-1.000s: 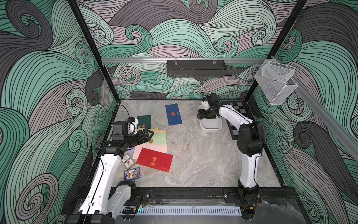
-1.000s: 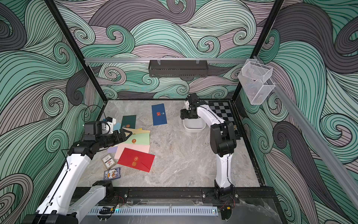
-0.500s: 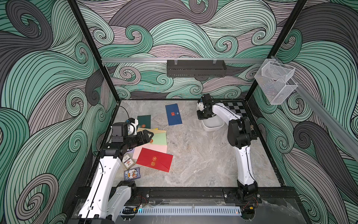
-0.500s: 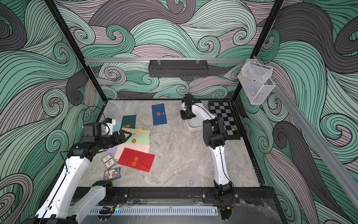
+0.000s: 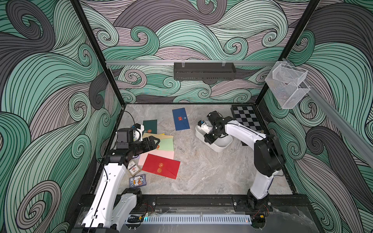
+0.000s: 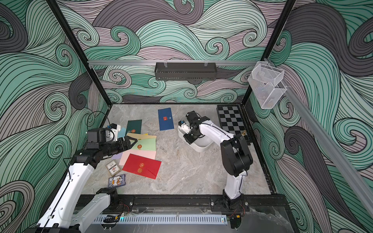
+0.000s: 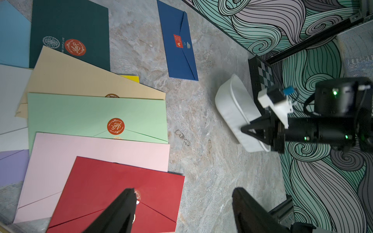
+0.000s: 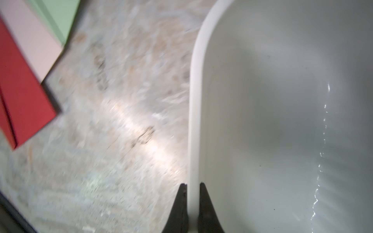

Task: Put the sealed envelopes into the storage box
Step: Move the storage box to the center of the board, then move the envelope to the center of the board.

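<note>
Right wrist view: the right gripper [image 8: 192, 184] pinches the rim of the white shallow plastic storage box [image 8: 194, 90], centre-right in both top views. Such a thin hold could slip or tip it. Left gripper [image 7: 183, 190] gapes wide above the fanned coloured paper sealed envelopes [image 7: 96, 119]. Dark green envelope [image 7: 70, 24] reads "THE SIMPLE LIFE"; its orange seal [image 7: 75, 47] is illegible.
</note>
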`<action>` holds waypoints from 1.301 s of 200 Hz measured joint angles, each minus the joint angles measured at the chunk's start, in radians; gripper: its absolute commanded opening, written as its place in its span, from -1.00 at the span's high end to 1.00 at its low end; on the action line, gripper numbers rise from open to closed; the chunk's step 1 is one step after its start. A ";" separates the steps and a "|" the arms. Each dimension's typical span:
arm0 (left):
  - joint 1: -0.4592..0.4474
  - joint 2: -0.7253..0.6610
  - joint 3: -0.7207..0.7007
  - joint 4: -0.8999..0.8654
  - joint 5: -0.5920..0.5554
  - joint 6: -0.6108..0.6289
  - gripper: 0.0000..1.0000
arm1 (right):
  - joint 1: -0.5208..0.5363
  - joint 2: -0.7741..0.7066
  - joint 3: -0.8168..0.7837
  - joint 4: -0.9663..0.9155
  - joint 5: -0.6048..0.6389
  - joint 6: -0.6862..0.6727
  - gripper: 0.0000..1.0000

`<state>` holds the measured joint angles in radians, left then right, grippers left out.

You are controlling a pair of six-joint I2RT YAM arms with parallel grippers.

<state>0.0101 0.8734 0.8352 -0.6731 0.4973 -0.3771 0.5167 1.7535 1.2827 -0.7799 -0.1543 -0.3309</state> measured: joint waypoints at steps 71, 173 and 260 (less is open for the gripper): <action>0.000 0.002 -0.001 0.000 0.003 0.000 -0.58 | 0.140 -0.321 -0.355 0.038 -0.070 -0.372 0.96; -0.034 0.039 -0.014 0.003 0.011 0.000 -0.60 | 0.158 -0.316 -0.394 0.105 0.043 -0.452 -0.32; -0.140 0.288 0.046 0.100 -0.021 -0.132 -0.45 | 0.089 -0.541 -0.336 0.240 0.008 0.023 -0.78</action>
<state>-0.1295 1.1610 0.8814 -0.5732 0.4767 -0.5095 0.6052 1.2129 0.9463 -0.5396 -0.1467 -0.3077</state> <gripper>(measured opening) 0.738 0.910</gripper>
